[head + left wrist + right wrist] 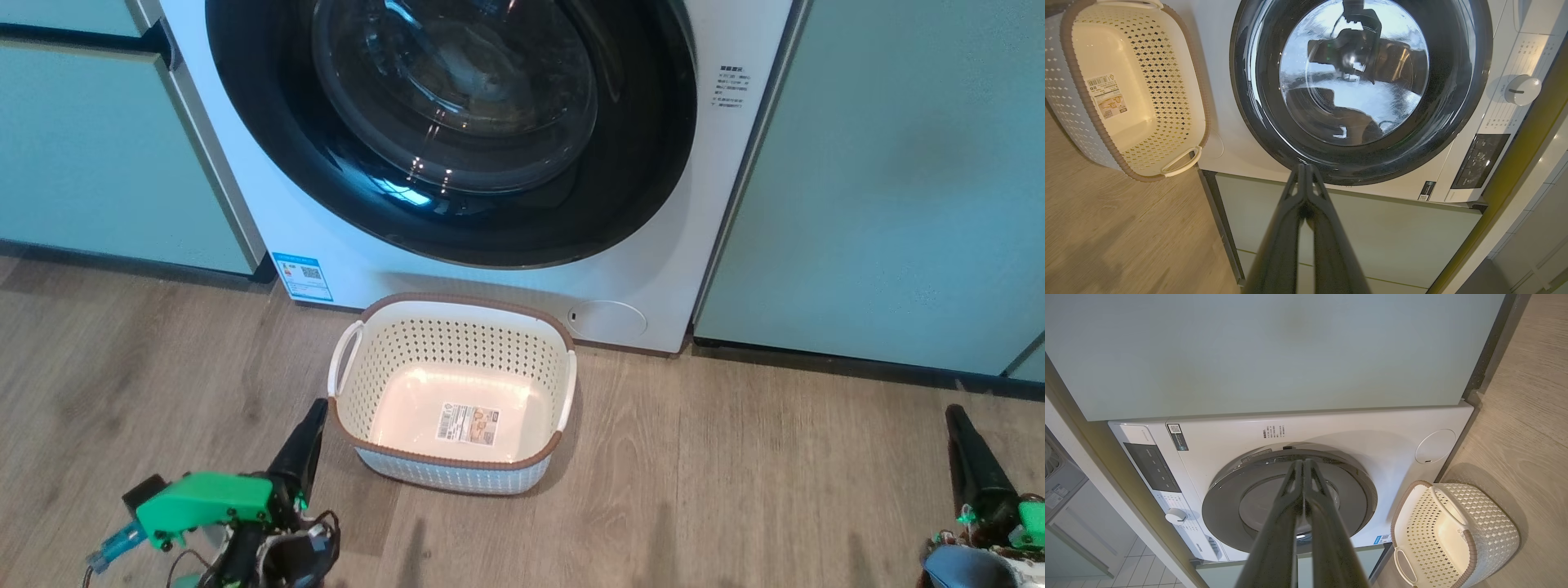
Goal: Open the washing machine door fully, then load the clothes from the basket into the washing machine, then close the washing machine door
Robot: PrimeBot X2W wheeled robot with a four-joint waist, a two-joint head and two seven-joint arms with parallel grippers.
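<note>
Blue energy label [303, 276] with QR code, low on washing machine [653, 269] front: print too small. Text block [730, 86] higher up: unreadable. Barcode sticker [469, 423] on basket [457, 347] bottom: illegible.

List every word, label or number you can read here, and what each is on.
Nothing reads clearly.
Sticker on the basket floor: barcode and print, too small.
Blue label on the washing machine front: QR code, text blurred.
Printed lines beside the washing machine door: too small.
Control panel: markings too small.
</note>
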